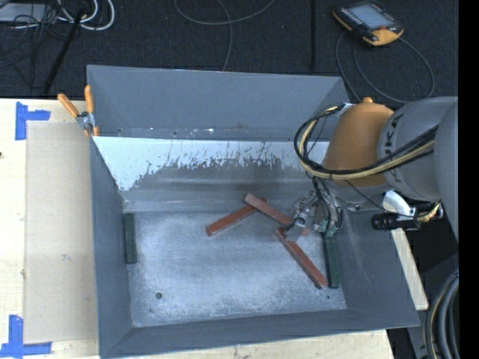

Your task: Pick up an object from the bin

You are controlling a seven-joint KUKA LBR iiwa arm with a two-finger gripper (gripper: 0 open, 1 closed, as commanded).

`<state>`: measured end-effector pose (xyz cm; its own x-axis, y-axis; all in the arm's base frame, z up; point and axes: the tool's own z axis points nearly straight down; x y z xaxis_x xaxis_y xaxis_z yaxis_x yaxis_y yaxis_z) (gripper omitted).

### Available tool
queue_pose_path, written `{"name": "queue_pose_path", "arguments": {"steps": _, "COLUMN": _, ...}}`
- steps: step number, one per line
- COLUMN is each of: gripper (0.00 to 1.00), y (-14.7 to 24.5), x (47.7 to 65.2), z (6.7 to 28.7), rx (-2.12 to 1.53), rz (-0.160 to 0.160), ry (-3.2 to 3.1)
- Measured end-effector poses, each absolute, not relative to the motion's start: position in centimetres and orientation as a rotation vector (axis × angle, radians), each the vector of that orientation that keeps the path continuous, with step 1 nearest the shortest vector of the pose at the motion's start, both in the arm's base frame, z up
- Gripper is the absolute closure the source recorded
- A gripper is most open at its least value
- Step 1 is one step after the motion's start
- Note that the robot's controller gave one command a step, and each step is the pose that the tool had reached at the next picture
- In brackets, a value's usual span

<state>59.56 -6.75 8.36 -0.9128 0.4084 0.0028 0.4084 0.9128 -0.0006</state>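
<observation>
The grey bin (217, 111) has five sticks in it: three brown and two dark green. The gripper (313, 220) is low on the right side, where the upper brown stick (267, 209) and the lower brown stick (302, 260) meet. I cannot tell if it is open or closed, or holding anything. The third brown stick (231, 221) lies near the middle. The right green stick (331, 264) lies just beside the lower brown one. The left green stick (130, 238) lies by the left wall.

The grey metal bin (209, 275) has bare floor across its middle and front; three reddish-brown flat sticks (301, 259) and a dark green strip (331, 264) crowd its right side.
</observation>
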Motion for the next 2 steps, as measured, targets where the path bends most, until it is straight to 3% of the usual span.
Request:
{"name": "queue_pose_path", "arguments": {"steps": 1, "gripper": 1.0, "y": -6.7, "x": 59.5, "z": 8.3, "rx": -0.653, "rz": 0.0, "ry": -3.07}}
{"name": "queue_pose_path", "arguments": {"steps": 2, "gripper": 1.0, "y": -1.9, "x": 60.0, "z": 22.7, "rx": -0.523, "rz": -0.001, "ry": -3.1}}
